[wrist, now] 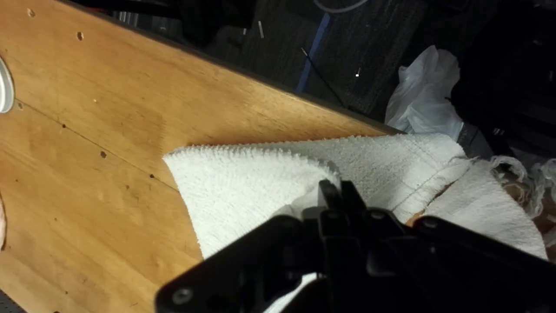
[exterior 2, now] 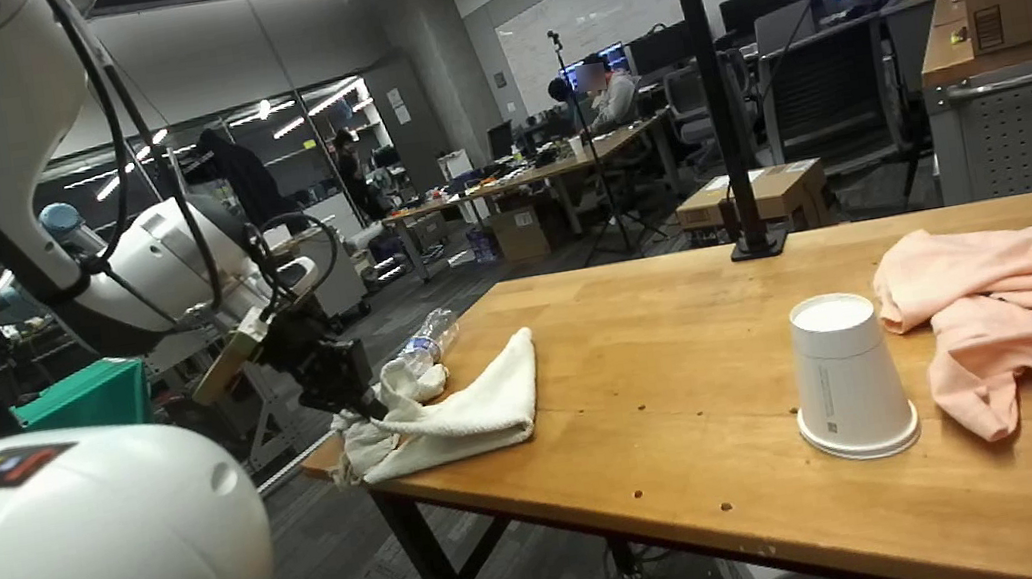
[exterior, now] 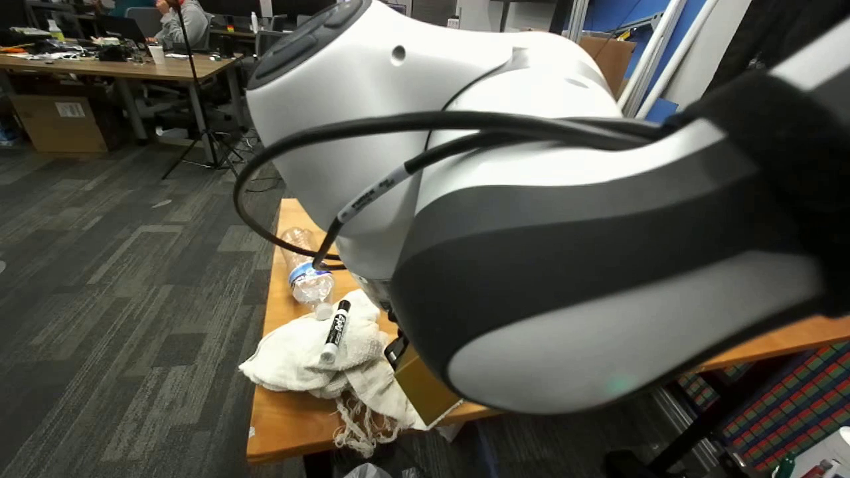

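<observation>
"Clenching the white towel (exterior 2: pixel 463 416), is it?"

"It looks so. The gripper (wrist: pixel 338 187) has its fingers drawn tight together, and I judge a raised fold is pinched at the tips."

"Where is the towel?"

"Crumpled at the left end of the wooden table (exterior 2: pixel 645 342), by the near edge in an exterior view. A plastic bottle (exterior 2: pixel 427 340) lies just to its far side, and a marker (exterior: pixel 337 330) rests on top of it. Well to the right stands an upturned cup (exterior 2: pixel 846 374), with peach fabric (exterior 2: pixel 1019 350) farther right."

"How would it handle?"

"Light and soft, I'd say. The nap looks rough, so it should hardly slip, and nothing in it can break. It would droop from any single pinch, and a tilt could roll the marker off."

"And the best hold?"

"A hem or a standing fold, I think; narrow tips can bite there, while the flat part gives them little. I'd leave alone the frayed fringe (exterior: pixel 362 426) at the table's edge, since loose threads could snag. Whether it belongs to the same piece, I cannot tell."
</observation>
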{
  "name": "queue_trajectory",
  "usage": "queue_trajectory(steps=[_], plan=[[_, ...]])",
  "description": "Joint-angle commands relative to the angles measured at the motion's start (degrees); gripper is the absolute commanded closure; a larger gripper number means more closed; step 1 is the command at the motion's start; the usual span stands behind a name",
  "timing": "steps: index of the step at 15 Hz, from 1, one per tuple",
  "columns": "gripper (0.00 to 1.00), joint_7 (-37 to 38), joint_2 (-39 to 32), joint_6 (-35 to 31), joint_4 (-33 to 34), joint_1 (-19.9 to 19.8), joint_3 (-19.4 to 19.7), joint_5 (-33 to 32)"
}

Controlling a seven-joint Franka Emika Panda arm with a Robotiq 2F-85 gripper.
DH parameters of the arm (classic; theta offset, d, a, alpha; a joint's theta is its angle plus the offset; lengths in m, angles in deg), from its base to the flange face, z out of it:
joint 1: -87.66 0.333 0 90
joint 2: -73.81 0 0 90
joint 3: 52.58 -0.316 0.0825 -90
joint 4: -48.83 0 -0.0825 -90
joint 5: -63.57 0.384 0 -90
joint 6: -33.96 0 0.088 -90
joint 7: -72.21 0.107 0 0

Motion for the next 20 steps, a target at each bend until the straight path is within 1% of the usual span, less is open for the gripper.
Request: queue_trajectory(steps=[1,6,10,11,12,14,15,16,20], plan=[[0.95,1.9,0.2,0.7,-0.2,0.5,-0.4,-0.1],[0.95,2.7,-1.0,-0.3,-1.1,0.8,-0.6,1.3],[0.95,4.5,-1.7,0.1,-1.2,1.6,-0.9,0.8],[0.94,4.9,-1.8,0.1,-1.2,1.7,-0.9,0.8],[0.73,5.3,-1.9,-0.1,-1.3,1.8,-0.9,0.9],[0.65,5.9,-2.1,-0.2,-1.4,2.0,-0.9,1.1],[0.59,6.2,-2.2,-0.2,-1.4,2.2,-0.9,1.0],[0.50,6.5,-2.4,-0.1,-1.3,2.3,-1.0,1.1],[0.21,6.9,-2.9,-0.3,-1.3,2.4,-0.9,1.3]])
